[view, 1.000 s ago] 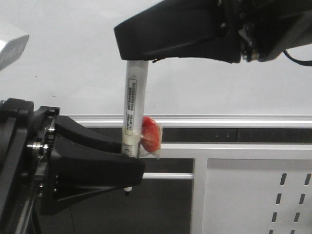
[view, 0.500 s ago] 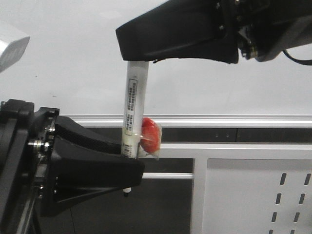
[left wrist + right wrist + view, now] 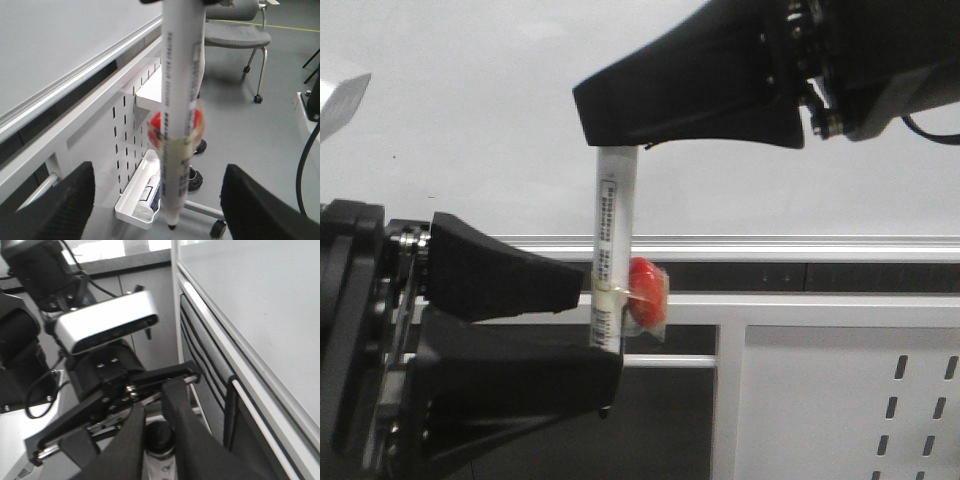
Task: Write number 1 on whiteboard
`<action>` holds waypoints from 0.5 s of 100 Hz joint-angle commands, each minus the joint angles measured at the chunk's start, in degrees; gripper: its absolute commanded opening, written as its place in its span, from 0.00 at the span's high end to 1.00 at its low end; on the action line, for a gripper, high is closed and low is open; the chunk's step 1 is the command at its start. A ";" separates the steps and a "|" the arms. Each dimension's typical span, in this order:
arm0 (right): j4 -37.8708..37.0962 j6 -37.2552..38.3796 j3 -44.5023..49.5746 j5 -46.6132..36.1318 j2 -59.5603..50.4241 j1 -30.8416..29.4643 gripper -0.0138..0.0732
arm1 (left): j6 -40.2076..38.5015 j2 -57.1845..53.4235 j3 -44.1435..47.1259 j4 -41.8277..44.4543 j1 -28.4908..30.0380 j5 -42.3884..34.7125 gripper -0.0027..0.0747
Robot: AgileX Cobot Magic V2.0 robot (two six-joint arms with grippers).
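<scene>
A white marker (image 3: 613, 250) hangs upright, tip down, in front of the whiteboard (image 3: 470, 120). A red lump (image 3: 648, 292) is taped to its lower part. My right gripper (image 3: 620, 140) is shut on the marker's top end, which shows as a dark round end (image 3: 160, 436) between the fingers (image 3: 131, 440). My left gripper (image 3: 602, 325) is open, its two fingers (image 3: 510, 280) apart on either side of the marker's lower part without touching it. In the left wrist view the marker (image 3: 181, 100) hangs between the wide-apart pads (image 3: 260, 205). The number 1 is out of view.
The whiteboard's silver rail (image 3: 770, 248) runs below the board. Under it stands a grey perforated panel (image 3: 850, 400) with a small white tray (image 3: 131, 210) holding a bottle. An office chair (image 3: 235, 30) stands on the floor beyond.
My left gripper, shut on the marker's lower part before, has opened and let go. The right gripper has shifted the marker slightly right and down.
</scene>
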 commanded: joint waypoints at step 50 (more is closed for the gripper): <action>3.03 -4.56 -2.89 -3.24 -1.68 0.27 0.92 | 0.19 -12.78 13.32 -14.47 -0.39 -12.67 0.33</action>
